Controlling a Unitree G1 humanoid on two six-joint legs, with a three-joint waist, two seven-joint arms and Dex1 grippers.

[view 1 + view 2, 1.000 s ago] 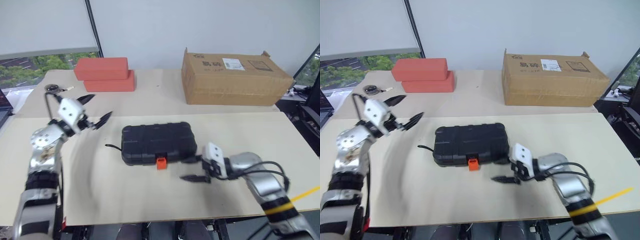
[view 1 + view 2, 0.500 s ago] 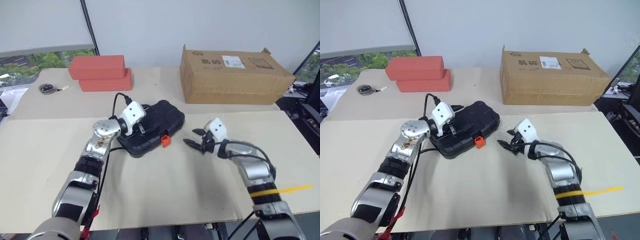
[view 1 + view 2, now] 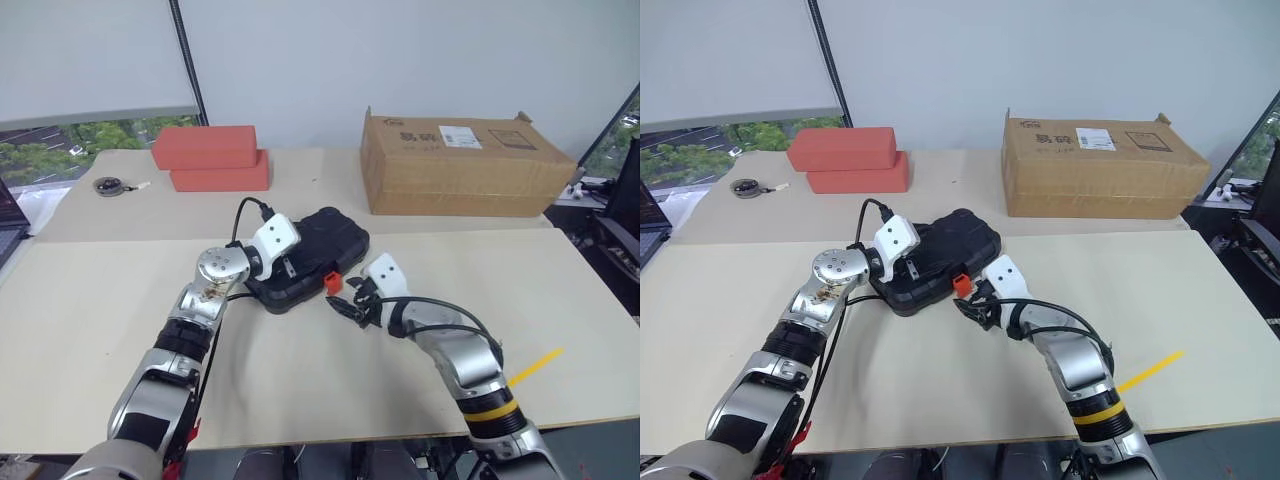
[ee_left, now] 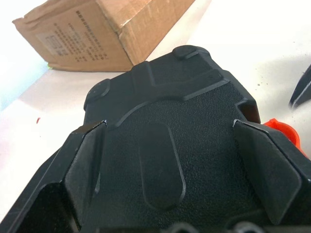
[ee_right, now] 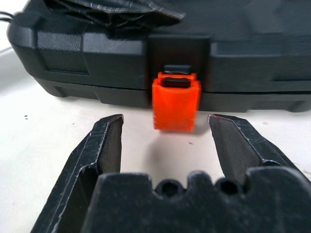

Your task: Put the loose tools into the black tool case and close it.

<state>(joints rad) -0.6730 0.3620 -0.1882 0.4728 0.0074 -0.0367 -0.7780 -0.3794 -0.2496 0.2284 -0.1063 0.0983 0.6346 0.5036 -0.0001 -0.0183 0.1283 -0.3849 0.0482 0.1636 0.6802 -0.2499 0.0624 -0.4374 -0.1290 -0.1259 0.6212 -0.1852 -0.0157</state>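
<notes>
1. Centrally on the beige table (image 3: 90,330) lies the black tool case (image 3: 318,238), lid up. Its long axis runs diagonally, from the near-left end under the left arm to the far-right end toward the cardboard box (image 3: 462,163).
2. Behind it, far left, sit 2 stacked red blocks (image 3: 208,157), well apart from the case.
3. Left gripper (image 4: 170,174): fingers spread wide, laid over the case's textured lid, 1 finger (image 4: 87,165) toward each side; whether they press on it I cannot tell.
4. Right gripper (image 5: 167,141): fingers spread apart, holding nothing, low over the table, pointing at the case's front edge.
5. Orange latch (image 5: 175,101): on the front edge, hanging down, just beyond the right fingertips and centred between them, not touched.
</notes>
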